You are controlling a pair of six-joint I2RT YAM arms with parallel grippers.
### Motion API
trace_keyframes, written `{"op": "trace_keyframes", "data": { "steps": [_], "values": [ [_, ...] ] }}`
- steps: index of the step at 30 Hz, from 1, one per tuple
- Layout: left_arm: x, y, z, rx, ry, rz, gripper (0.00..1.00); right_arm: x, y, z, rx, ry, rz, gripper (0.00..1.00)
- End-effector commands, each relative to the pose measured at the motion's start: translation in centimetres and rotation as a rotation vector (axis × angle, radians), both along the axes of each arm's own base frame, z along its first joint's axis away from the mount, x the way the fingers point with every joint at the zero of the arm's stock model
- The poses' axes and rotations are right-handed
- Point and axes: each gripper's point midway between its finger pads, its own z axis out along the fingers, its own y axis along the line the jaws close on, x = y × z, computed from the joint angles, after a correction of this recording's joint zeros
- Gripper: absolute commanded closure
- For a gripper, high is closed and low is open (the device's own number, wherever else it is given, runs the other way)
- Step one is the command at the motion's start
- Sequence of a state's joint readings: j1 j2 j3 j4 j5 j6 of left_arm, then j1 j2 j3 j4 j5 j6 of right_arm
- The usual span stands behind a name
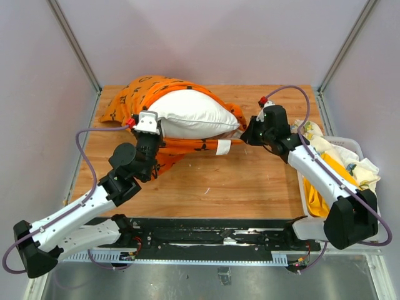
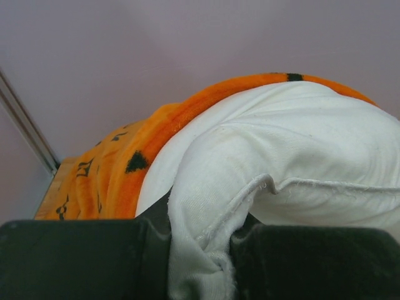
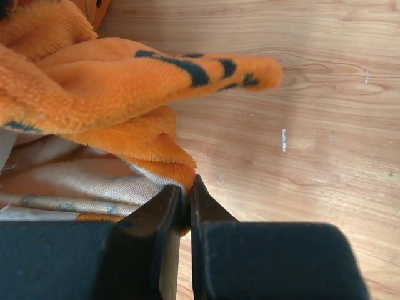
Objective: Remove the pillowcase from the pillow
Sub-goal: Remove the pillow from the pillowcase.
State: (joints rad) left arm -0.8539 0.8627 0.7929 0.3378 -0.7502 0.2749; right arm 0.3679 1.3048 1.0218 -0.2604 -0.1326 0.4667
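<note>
Wooden table bears the pillow, pinched in the jaws of the left gripper, while those of the right gripper clamp the pillowcase.

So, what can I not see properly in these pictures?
Top view: how much of the pillow is inside the pillowcase; the orange fabric covers it.
Right wrist view: whether the pale cloth under the orange is pillow or lining; too close.
Top view: bin contents, partly behind the right arm.
</note>
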Motion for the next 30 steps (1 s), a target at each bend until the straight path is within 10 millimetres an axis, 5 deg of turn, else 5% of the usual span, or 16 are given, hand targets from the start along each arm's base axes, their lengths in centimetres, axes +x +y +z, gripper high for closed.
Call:
{"op": "trace_keyframes", "data": {
  "steps": [1, 9, 15, 24, 30],
  "values": [
    [-2.4, 6.7, 7.8, -0.316, -0.167, 0.176, 1.00, -0.2, -2.4, -2.9, -0.051, 0.093, -0.099, 0.92],
    [-3.3, 5.5, 9.0, -0.373, -0.172, 0.027, 1.00, -0.2, -0.8, -6.0, 0.026, 0.197, -0.078, 0.87],
    [-1.7, 2.6, 7.9, -0.288, -0.095, -0.030, 1.00, -0.3, -0.2, -3.9, 0.019, 0.118, -0.066, 0.82],
    [0.3, -0.6, 7.1, -0.227, -0.040, -0.087, 1.00, -1.2, -0.4, 0.9, 0.020, -0.016, -0.030, 0.19],
    [1.3, -1.3, 6.7, -0.207, 0.001, -0.081, 1.00, -2.1, -0.6, 5.5, 0.085, -0.188, -0.013, 0.03]
  ]
}}
